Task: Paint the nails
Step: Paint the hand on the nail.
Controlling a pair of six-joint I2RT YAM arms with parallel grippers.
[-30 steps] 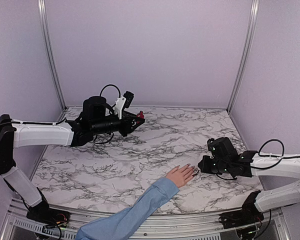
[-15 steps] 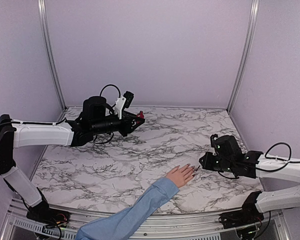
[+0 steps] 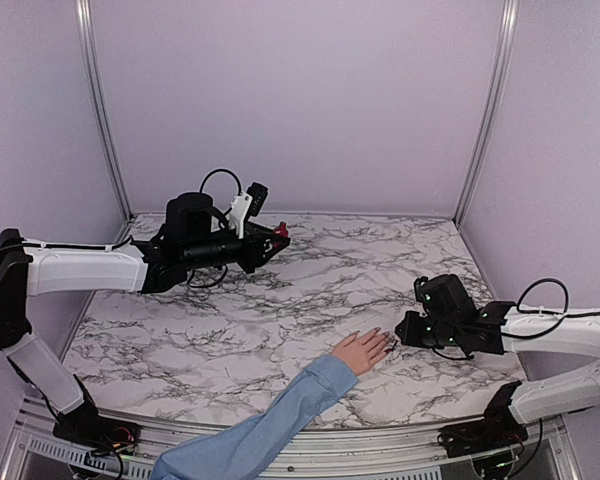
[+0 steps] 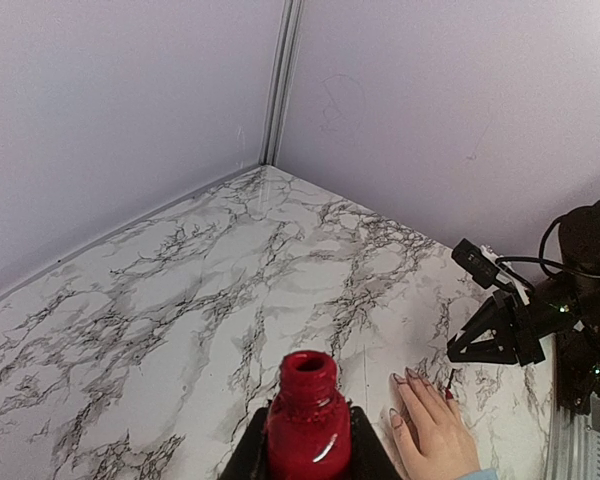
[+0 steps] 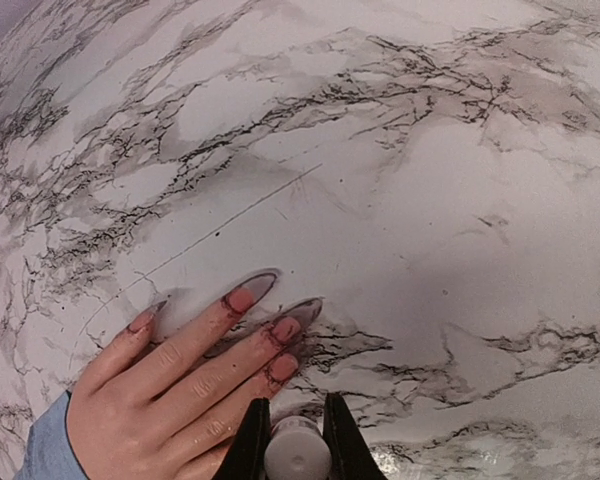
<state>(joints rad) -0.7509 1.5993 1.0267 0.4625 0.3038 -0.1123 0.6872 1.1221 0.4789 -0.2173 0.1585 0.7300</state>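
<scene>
The right pincer (image 5: 294,425), clamped on a white-capped brush (image 5: 296,456), hovers at a pale hand's (image 5: 170,390) long, pointed pinkish fingernails (image 5: 285,328) by the marble bench's (image 5: 450,180) near edge, where light, steady strokes seem best; the left pincer (image 4: 305,450) grips a red polish bottle (image 4: 307,405).

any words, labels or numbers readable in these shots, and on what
None: no text can be read in any view.
The red polish bottle shows no label on the side in view.
The white brush cap is blank.
The left arm and the right arm show no marking that can be read.
</scene>
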